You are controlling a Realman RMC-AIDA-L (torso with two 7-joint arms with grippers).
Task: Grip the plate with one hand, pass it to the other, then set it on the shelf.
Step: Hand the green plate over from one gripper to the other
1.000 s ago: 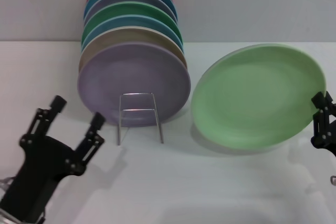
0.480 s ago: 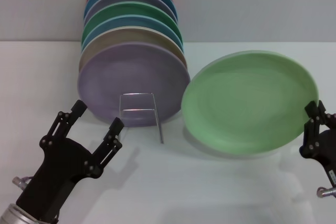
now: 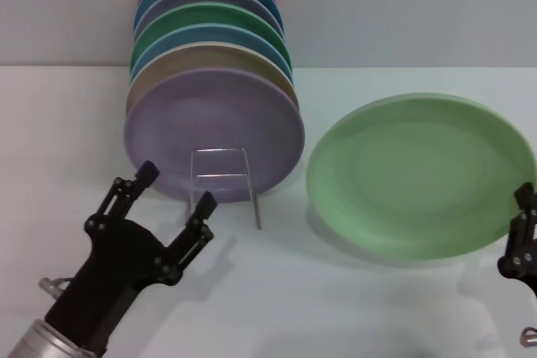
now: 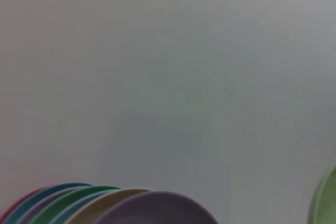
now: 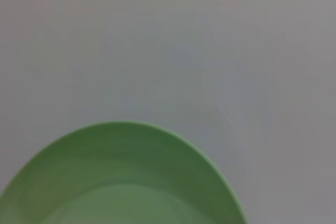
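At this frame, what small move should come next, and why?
Probably the left gripper should reach across to the plate's near edge. Its fingers are open and empty beside the shelf, while the right gripper holds the plate tilted above the table.

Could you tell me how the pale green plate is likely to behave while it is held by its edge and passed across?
The plate looks rigid, keeping its shape while the right gripper holds only its right rim. Being wide and gripped at one edge, it would probably lever and sag in the jaws. Its smooth matte surface may slip. The left gripper, jaws open, waits near the shelf.
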